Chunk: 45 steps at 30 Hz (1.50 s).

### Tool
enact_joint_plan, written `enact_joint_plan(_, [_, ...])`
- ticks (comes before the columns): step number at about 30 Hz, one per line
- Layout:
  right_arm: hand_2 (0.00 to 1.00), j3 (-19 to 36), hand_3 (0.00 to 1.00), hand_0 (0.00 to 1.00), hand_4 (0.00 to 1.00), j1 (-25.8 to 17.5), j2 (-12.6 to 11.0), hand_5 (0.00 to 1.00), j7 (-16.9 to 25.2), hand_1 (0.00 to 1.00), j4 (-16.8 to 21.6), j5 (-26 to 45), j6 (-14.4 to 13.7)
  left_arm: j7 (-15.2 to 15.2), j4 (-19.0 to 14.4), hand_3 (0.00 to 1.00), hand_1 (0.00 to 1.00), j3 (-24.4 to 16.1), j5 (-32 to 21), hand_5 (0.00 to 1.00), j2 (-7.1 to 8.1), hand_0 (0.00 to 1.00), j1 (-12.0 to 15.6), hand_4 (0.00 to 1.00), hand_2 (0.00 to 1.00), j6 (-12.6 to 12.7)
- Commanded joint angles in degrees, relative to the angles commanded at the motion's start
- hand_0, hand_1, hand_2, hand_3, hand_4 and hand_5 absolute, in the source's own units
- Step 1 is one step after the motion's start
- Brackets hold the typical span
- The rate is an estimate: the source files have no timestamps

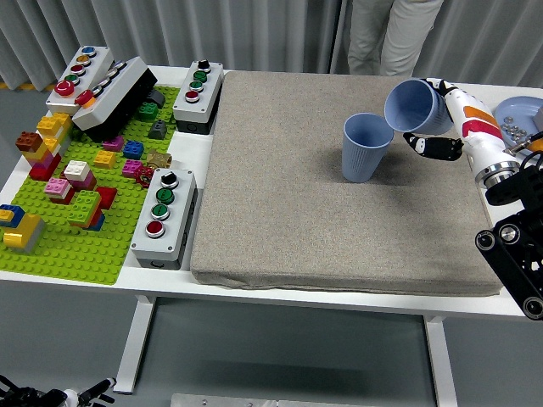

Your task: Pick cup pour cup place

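A blue ribbed cup [365, 148] stands upright on the grey mat [339, 195], right of its middle. My right hand [434, 127] is shut on a second blue cup [412, 107], held tilted on its side, its mouth turned left and hanging just above the standing cup's right rim. The white and orange forearm [479, 140] reaches in from the right edge. My left gripper shows in the bottom-left corner of the head view.
A green brick plate [76, 212] with several coloured bricks fills the left. Button boxes [165, 216] [198, 95] [81, 76] stand along the mat's left side. A blue plate [522, 114] with small metal parts sits far right. A person's legs [390, 38] stand behind the table.
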Motion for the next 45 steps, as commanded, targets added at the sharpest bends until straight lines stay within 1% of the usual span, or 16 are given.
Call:
enact_joint_plan(5, [0.498, -0.37, 0.587, 0.662, 0.710, 0.24, -0.48, 0.116, -0.27, 0.600, 0.40, -1.52, -0.22, 0.01, 0.00, 0.769, 0.869, -0.06, 0.06, 0.998, 0.01, 0.851, 0.04, 0.600, 0.883, -0.01])
enact_joint_plan(6, [0.497, -0.51, 0.583, 0.675, 0.707, 0.28, -0.59, 0.116, -0.35, 0.598, 0.46, -1.90, -0.26, 0.01, 0.00, 0.769, 0.869, -0.07, 0.08, 0.998, 0.01, 0.851, 0.05, 0.601, 0.883, -0.01])
enact_joint_plan(9, [0.497, -1.98, 0.583, 0.675, 0.707, 0.77, -1.35, 0.116, -0.72, 0.598, 0.69, -2.86, -0.52, 0.03, 0.00, 0.769, 0.869, -0.16, 0.19, 0.998, 0.02, 0.851, -0.01, 0.601, 0.883, -0.01])
enact_joint_plan(20, [0.497, -5.57, 0.580, 0.676, 0.705, 2.60, -3.16, 0.112, -1.16, 0.599, 0.21, -2.77, -0.97, 0.04, 0.00, 0.769, 0.869, -0.22, 0.25, 0.998, 0.13, 0.851, 0.04, 0.601, 0.883, 0.01])
enact_joint_plan(29, [0.496, -7.49, 0.579, 0.679, 0.702, 3.75, -3.98, 0.111, -1.71, 0.598, 0.09, -3.07, -1.29, 0.05, 0.00, 0.769, 0.870, -0.27, 0.28, 0.998, 0.20, 0.851, 0.02, 0.602, 0.883, 0.06])
enact_joint_plan(45, [0.493, -9.49, 0.572, 0.675, 0.699, 5.84, -3.83, 0.109, -1.92, 0.596, -0.40, -2.81, -1.65, 0.05, 0.00, 0.769, 0.870, -0.36, 0.26, 0.998, 0.26, 0.851, -0.25, 0.602, 0.883, 0.14])
